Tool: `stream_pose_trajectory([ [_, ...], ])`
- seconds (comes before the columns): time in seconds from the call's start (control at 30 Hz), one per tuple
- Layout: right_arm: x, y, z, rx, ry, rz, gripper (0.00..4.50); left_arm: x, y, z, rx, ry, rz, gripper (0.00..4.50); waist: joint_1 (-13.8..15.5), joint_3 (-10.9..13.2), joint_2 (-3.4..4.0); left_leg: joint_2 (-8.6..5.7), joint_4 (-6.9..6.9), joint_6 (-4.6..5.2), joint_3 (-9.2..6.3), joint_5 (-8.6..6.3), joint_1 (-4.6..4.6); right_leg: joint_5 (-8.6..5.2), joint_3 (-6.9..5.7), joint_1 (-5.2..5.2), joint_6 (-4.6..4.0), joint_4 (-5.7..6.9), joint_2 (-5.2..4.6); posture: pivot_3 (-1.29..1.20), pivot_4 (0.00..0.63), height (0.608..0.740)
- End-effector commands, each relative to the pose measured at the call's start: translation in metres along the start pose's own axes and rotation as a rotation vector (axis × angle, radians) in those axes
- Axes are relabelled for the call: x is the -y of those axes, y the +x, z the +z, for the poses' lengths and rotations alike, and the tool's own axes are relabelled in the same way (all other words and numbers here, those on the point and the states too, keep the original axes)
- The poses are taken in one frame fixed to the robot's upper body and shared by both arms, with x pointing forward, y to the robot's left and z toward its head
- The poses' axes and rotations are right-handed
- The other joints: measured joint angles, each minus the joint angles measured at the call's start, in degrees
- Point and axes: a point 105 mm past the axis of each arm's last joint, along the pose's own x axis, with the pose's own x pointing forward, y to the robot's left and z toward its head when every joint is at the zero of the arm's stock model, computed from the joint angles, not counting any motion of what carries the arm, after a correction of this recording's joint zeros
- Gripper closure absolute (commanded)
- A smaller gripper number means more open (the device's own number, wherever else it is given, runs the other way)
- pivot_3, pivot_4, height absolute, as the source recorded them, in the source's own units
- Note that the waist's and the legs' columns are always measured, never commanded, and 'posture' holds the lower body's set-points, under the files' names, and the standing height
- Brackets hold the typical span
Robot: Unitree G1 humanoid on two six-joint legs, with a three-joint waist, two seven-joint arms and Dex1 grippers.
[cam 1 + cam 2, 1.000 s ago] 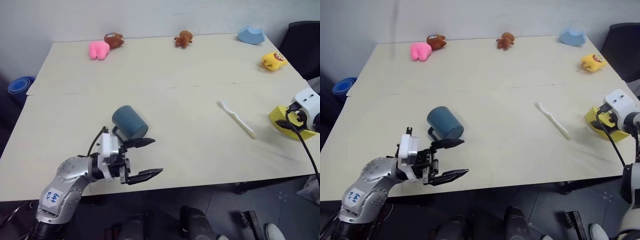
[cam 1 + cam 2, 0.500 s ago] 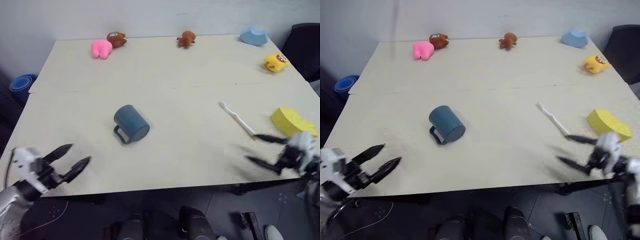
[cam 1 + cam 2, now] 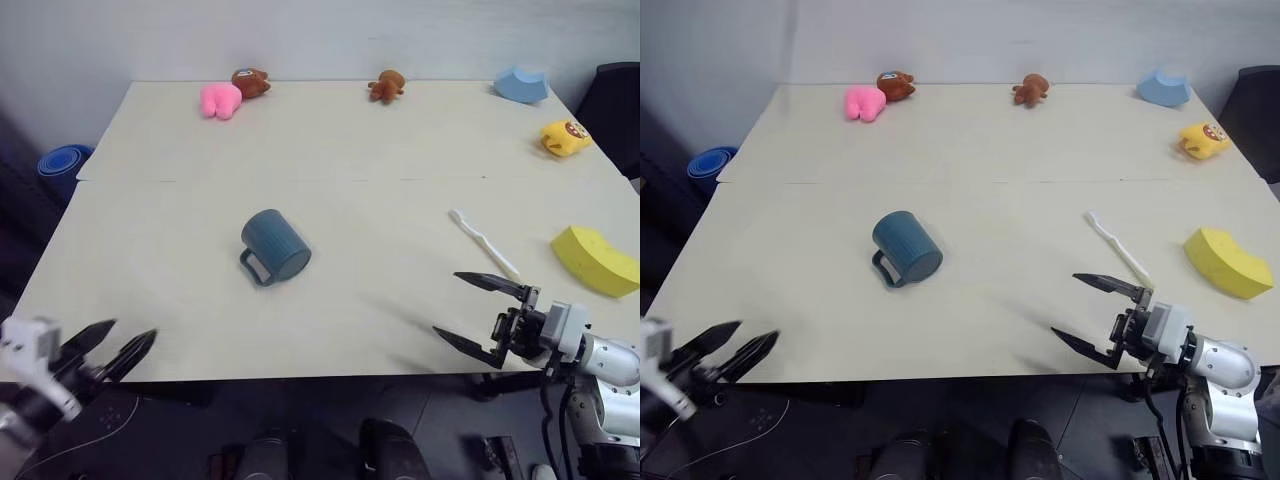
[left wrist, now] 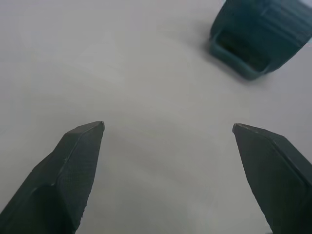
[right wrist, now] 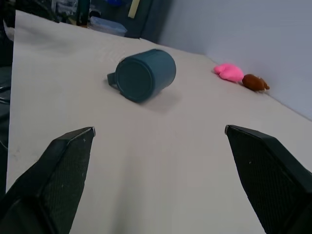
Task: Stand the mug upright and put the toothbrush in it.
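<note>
Mug (image 3: pixel 277 246) lies sideways mid-surface, toothbrush (image 3: pixel 484 243) to its right; we keep both open, empty pincers, left (image 3: pixel 112 347) and right (image 3: pixel 476 312), low and clear of the mug.

Pale table (image 3: pixel 330 140), grey wall (image 3: pixel 300 35)

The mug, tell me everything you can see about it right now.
The mug is a dark teal-blue cylinder with a loop handle, smooth and matte, material hard to tell. It lies on its side on the pale table, near the middle, handle low and toward the front edge. The right wrist view faces its closed base. Its opening points away toward the far left, so the inside is hidden. Nothing touches it but the table; both grippers are well clear.
</note>
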Motion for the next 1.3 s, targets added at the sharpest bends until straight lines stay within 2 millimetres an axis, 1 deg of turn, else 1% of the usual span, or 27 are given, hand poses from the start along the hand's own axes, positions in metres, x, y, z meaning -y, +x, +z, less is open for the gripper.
stream_pose_trajectory([
  [0.03, 0.007, -0.003, 0.003, -0.015, -0.043, -0.016, 0.05, 0.02, 0.038, 0.018, -0.007, -0.078, 0.026, 0.0, 0.1, 0.0, -0.02, 0.01, 0.0, 0.0, -0.05, 0.0, 0.1, 0.0, 0.01, 0.11, 0.0, 0.03, 0.01, 0.0, 0.15, 0.74],
  [0.07, 0.008, -0.002, 0.004, -0.012, -0.043, -0.018, 0.05, 0.025, 0.053, 0.015, -0.058, -0.101, 0.055, 0.0, 0.1, 0.0, -0.01, 0.02, 0.0, -0.01, -0.07, 0.0, 0.12, 0.0, 0.01, 0.15, 0.0, 0.06, 0.02, 0.0, 0.15, 0.74],
  [0.1, 0.008, -0.001, 0.005, -0.011, -0.043, -0.019, 0.05, 0.028, 0.062, 0.013, -0.1, -0.114, 0.077, 0.0, 0.1, 0.0, 0.0, -0.01, -0.01, 0.0, -0.08, 0.0, 0.19, 0.01, 0.03, 0.2, 0.01, 0.06, 0.01, 0.0, 0.15, 0.74],
  [0.13, 0.009, 0.0, 0.006, -0.008, -0.046, -0.021, 0.05, 0.028, 0.07, 0.009, -0.162, -0.09, 0.126, 0.0, 0.1, 0.0, 0.0, -0.04, -0.01, 0.0, -0.1, 0.0, 0.19, 0.02, 0.05, 0.2, 0.03, 0.09, 0.01, 0.0, 0.15, 0.74],
  [0.2, 0.011, 0.002, 0.011, 0.005, -0.049, -0.036, 0.05, 0.037, 0.087, 0.01, -0.182, -0.129, 0.145, 0.0, -0.1, 0.0, 0.0, -0.06, -0.02, -0.01, -0.12, 0.0, 0.21, 0.04, 0.02, 0.19, 0.06, 0.15, 0.03, 0.0, 0.15, 0.74],
  [0.27, 0.011, 0.004, 0.014, 0.015, -0.051, -0.043, 0.05, 0.043, 0.099, 0.011, -0.201, -0.164, 0.158, 0.0, -0.3, 0.0, -0.01, -0.06, -0.07, -0.01, -0.11, -0.01, 0.23, 0.04, -0.02, 0.18, 0.07, 0.17, 0.06, 0.0, 0.15, 0.74],
  [0.37, 0.009, 0.007, 0.02, 0.026, -0.051, -0.047, 0.05, 0.047, 0.112, 0.002, -0.279, -0.169, 0.19, 0.0, -0.4, 0.0, -0.02, -0.03, -0.06, -0.05, -0.07, 0.01, 0.18, 0.04, -0.07, 0.18, 0.07, 0.1, 0.14, 0.0, 0.15, 0.74],
  [0.47, 0.009, 0.009, 0.027, 0.042, -0.044, -0.067, 0.05, 0.052, 0.124, 0.0, -0.331, -0.165, 0.193, 0.0, -0.1, 0.0, -0.02, -0.05, -0.03, -0.08, 0.03, 0.03, 0.17, 0.04, -0.06, 0.23, 0.07, 0.05, 0.16, 0.0, 0.15, 0.74],
  [0.53, 0.009, 0.01, 0.03, 0.048, -0.028, -0.088, 0.05, 0.05, 0.132, -0.004, -0.396, -0.093, 0.223, 0.0, 0.2, 0.0, -0.02, -0.05, -0.02, -0.1, 0.05, 0.04, 0.19, 0.04, -0.05, 0.28, 0.07, -0.01, 0.17, 0.0, 0.15, 0.74],
  [0.6, 0.01, 0.012, 0.033, 0.056, -0.016, -0.11, 0.05, 0.045, 0.139, -0.004, -0.404, -0.051, 0.278, 0.0, 0.4, -0.1, 0.06, -0.1, 0.02, -0.11, 0.11, 0.05, 0.19, 0.04, -0.05, 0.42, 0.07, -0.09, 0.18, 0.0, 0.15, 0.74],
  [0.7, 0.012, 0.016, 0.039, 0.07, -0.013, -0.133, 0.05, 0.053, 0.154, -0.013, -0.444, -0.111, 0.25, 0.0, 0.4, -0.1, 0.19, -0.11, 0.02, -0.13, 0.1, 0.07, 0.22, 0.03, -0.03, 0.52, 0.06, -0.24, 0.19, 0.0, 0.15, 0.74],
  [0.73, 0.012, 0.017, 0.042, 0.075, -0.011, -0.139, 0.0, 0.056, 0.159, -0.016, -0.451, -0.129, 0.243, 0.4, 0.5, -0.2, 0.28, -0.11, 0.02, -0.15, 0.1, 0.08, 0.22, 0.03, -0.04, 0.54, 0.06, -0.24, 0.2, 0.0, 0.15, 0.74],
  [0.8, 0.011, 0.018, 0.045, 0.077, -0.006, -0.142, 0.0, 0.063, 0.164, -0.02, -0.47, -0.121, 0.217, 0.83, 0.6, -0.3, 0.47, -0.11, 0.02, -0.15, 0.1, 0.11, 0.22, 0.03, -0.03, 0.56, 0.06, -0.28, 0.21, 0.0, 0.15, 0.74],
  [0.9, 0.01, 0.016, 0.047, 0.064, -0.001, -0.146, 0.0, 0.07, 0.167, -0.026, -0.505, -0.12, 0.171, 1.72, 0.7, -0.4, 0.65, -0.14, 0.02, -0.15, 0.09, 0.12, 0.22, 0.03, -0.04, 0.57, 0.06, -0.28, 0.21, 0.0, 0.15, 0.74],
  [0.97, 0.009, 0.012, 0.047, 0.05, 0.003, -0.15, 0.0, 0.07, 0.166, -0.029, -0.518, -0.118, 0.154, 2.41, 0.7, -0.4, 0.66, -0.15, 0.01, -0.15, 0.07, 0.12, 0.21, 0.03, -0.03, 0.58, 0.06, -0.29, 0.2, 0.0, 0.15, 0.74],
  [1.03, 0.009, 0.008, 0.046, 0.038, 0.006, -0.155, 0.0, 0.067, 0.165, -0.029, -0.53, -0.096, 0.142, 2.87, 0.8, -0.4, 0.67, -0.16, 0.01, -0.14, 0.07, 0.12, 0.2, 0.03, -0.02, 0.58, 0.06, -0.32, 0.2, 0.0, 0.15, 0.74],
  [1.17, 0.009, 0.003, 0.045, 0.026, 0.01, -0.162, 0.0, 0.064, 0.164, -0.027, -0.546, -0.084, 0.109, 4.06, 0.6, -0.4, 0.69, -0.15, -0.01, -0.14, 0.08, 0.13, 0.21, 0.03, -0.03, 0.59, 0.06, -0.35, 0.21, 0.0, 0.15, 0.74],
  [1.2, 0.01, 0.002, 0.045, 0.024, 0.008, -0.167, 0.0, 0.061, 0.165, -0.023, -0.535, -0.058, 0.106, 4.29, 0.5, -0.5, 0.69, -0.15, -0.02, -0.14, 0.08, 0.13, 0.21, 0.03, -0.03, 0.58, 0.06, -0.35, 0.21, 0.0, 0.15, 0.74],
  [1.23, 0.01, 0.002, 0.045, 0.023, 0.007, -0.171, 0.0, 0.059, 0.165, -0.021, -0.527, -0.038, 0.103, 4.35, 0.5, -0.5, 0.69, -0.15, -0.04, -0.14, 0.08, 0.13, 0.23, 0.03, -0.03, 0.58, 0.06, -0.35, 0.21, 0.0, 0.15, 0.74],
  [1.3, 0.012, 0.001, 0.045, 0.017, 0.003, -0.182, 0.0, 0.056, 0.168, -0.002, -0.459, 0.07, 0.053, 4.35, 0.3, -0.5, 0.69, -0.13, -0.06, -0.14, 0.09, 0.13, 0.23, 0.03, -0.03, 0.57, 0.07, -0.34, 0.22, 0.0, 0.15, 0.74],
])
